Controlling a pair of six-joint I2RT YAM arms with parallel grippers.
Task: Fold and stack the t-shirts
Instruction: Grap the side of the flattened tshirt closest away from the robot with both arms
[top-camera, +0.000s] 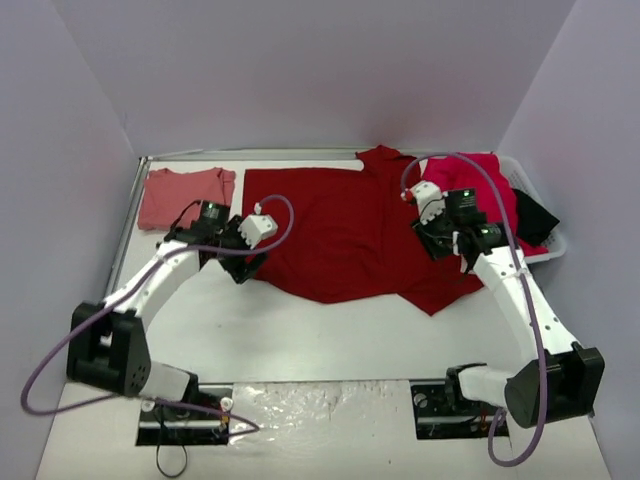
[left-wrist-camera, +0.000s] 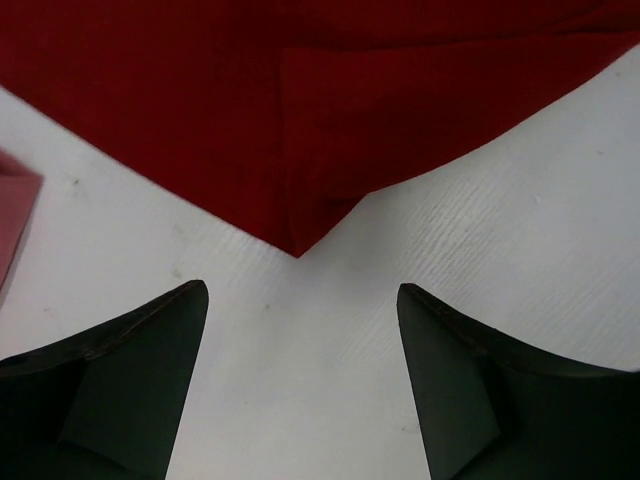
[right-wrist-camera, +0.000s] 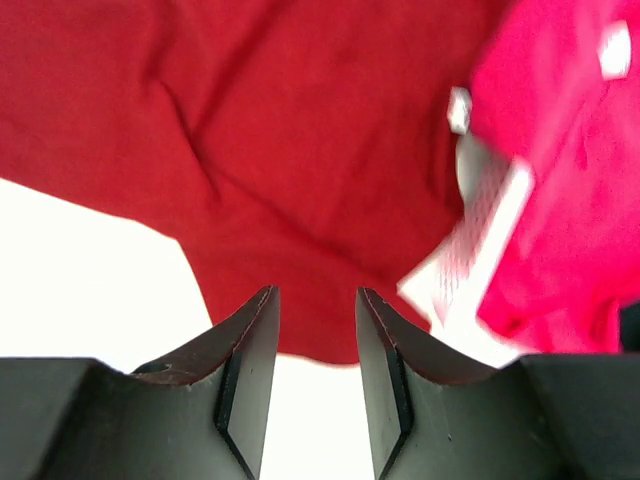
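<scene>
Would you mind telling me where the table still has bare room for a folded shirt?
Bare table lies between the crimson shirt and the arm bases. The far side is crowded: salmon shirt at left, basket with the raspberry shirt at right.

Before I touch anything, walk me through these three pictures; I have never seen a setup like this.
Two white robot arms are bolted at the table's near edge. The wide picture looks down from above and behind them; the other two come from cameras on each wrist, showing that arm's own dark fingers. A dark red t-shirt lies spread across the middle, a folded salmon-pink t-shirt sits far left, and a brighter pink-red t-shirt is piled in the white basket at right. The left gripper is open over bare table near a shirt corner. The right gripper, jaws slightly apart, holds nothing visible.
</scene>
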